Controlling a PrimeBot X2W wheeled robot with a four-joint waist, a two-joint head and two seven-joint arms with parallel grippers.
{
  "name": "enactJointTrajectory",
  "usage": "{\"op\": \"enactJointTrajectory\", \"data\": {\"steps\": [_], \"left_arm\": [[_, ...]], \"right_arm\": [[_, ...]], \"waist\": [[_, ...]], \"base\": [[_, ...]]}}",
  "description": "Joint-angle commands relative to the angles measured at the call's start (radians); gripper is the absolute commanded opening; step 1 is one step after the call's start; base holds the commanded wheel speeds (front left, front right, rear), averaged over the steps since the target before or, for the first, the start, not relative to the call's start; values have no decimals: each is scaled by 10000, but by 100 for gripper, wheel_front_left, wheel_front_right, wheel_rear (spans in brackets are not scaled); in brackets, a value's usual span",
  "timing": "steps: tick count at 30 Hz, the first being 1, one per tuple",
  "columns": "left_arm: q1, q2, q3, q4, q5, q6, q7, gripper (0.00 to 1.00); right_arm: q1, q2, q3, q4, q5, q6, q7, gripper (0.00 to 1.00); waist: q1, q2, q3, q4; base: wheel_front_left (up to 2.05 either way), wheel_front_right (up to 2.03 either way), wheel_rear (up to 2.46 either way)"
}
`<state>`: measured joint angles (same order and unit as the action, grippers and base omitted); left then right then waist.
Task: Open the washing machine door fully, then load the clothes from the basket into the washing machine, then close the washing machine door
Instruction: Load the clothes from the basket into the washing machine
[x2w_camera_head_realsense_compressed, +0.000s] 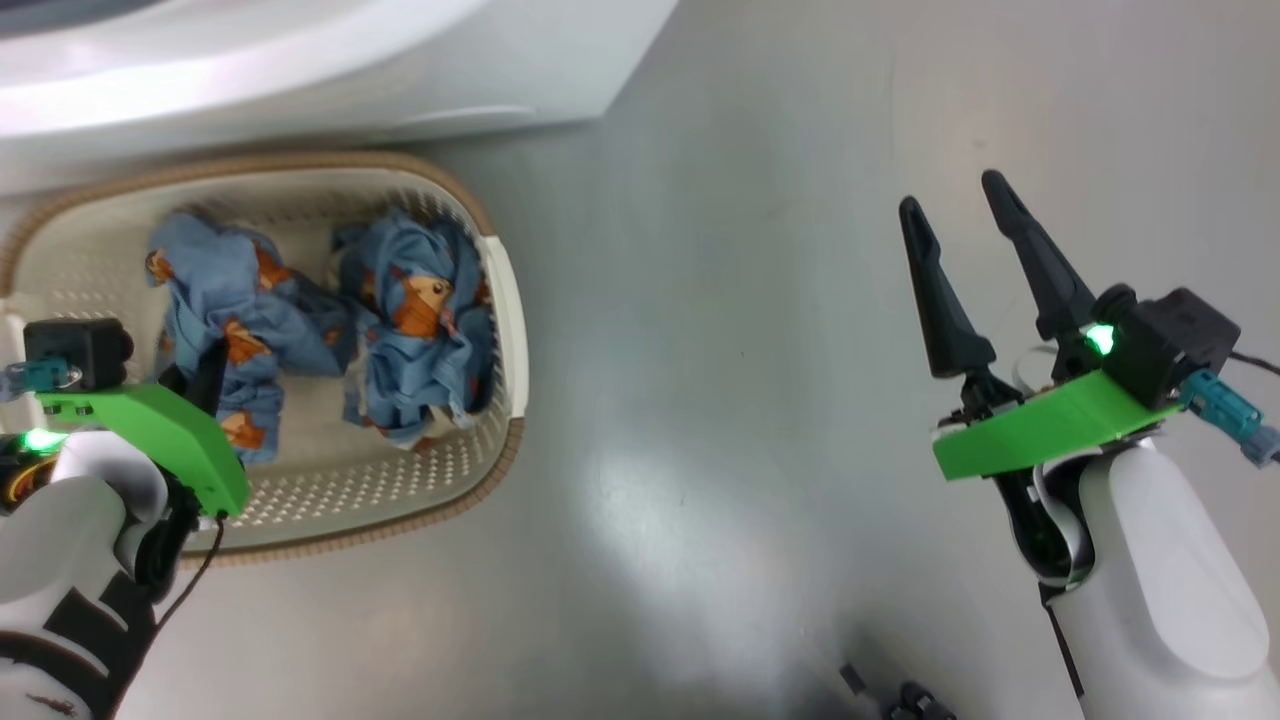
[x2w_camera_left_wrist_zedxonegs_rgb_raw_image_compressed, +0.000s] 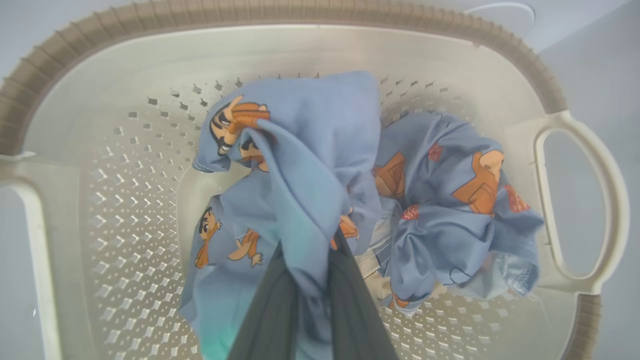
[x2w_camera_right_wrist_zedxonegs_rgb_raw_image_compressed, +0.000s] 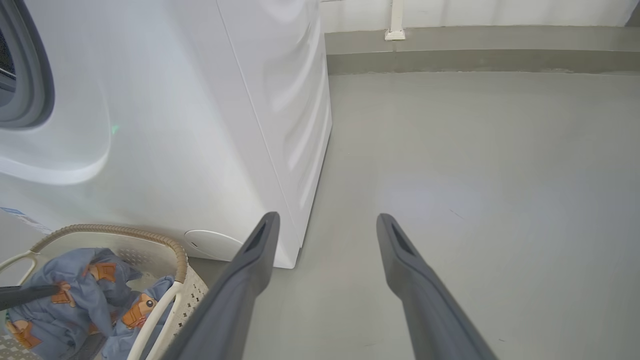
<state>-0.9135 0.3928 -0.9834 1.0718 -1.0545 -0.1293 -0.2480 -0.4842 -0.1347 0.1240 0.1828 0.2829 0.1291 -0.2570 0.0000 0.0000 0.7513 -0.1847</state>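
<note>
basket (x2w_camera_head_realsense_compressed: 300, 160): just one, cream with a brown rim, sitting on the grey floor (x2w_camera_head_realsense_compressed: 760, 420) at the left, tucked right beside the front of the washing machine (x2w_camera_head_realsense_compressed: 300, 70)

handles (x2w_camera_left_wrist_zedxonegs_rgb_raw_image_compressed: 617, 200): two, one on each side of the basket

clothes (x2w_camera_head_realsense_compressed: 415, 340): two crumpled clumps, both inside the basket, side by side and touching; light blue with orange-brown cartoon figures all over. Number of separate pieces: honestly can't tell

left gripper (x2w_camera_left_wrist_zedxonegs_rgb_raw_image_compressed: 310, 247): down in the basket, fingers pinched narrow on a fold of the left clump (x2w_camera_head_realsense_compressed: 240, 300), fabric squeezed between them

right gripper (x2w_camera_head_realsense_compressed: 952, 195): well off to the right over bare floor, two fingers spread wide, nothing between them

washing machine count: one, big white box on the far side of the basket

rubber ring (x2w_camera_right_wrist_zedxonegs_rgb_raw_image_compressed: 37, 75): one, grey, just peeking in at the far left of the right wrist view

round flap (x2w_camera_right_wrist_zedxonegs_rgb_raw_image_compressed: 212, 244): one, low on the machine's front, near the basket rim

blue sticker (x2w_camera_right_wrist_zedxonegs_rgb_raw_image_compressed: 17, 216): one, only an edge visible
</note>
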Motion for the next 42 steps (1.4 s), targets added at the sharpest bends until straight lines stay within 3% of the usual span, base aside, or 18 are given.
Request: {"op": "enactJointTrajectory", "data": {"steps": [1,21,42], "left_arm": [[329,387,578,-282,47,-14,-132,0],[3915,-231,5659,-3045,3631,-14,-136,0],[6866,-1141,8817,-6423,6239,-14,-137,0]], "right_arm": [[580,-93,223,-112,-127,16,-48,100],[2240,-487,31,388,92,16,-48,100],[3748,-746,-352,535,177,16,-48,100]], "waist": [[0,0,-758,357],[0,0,-3814,934],[0,0,-6163,1360]], "base": [[0,0,0],[0,0,0],[0,0,0]]}}
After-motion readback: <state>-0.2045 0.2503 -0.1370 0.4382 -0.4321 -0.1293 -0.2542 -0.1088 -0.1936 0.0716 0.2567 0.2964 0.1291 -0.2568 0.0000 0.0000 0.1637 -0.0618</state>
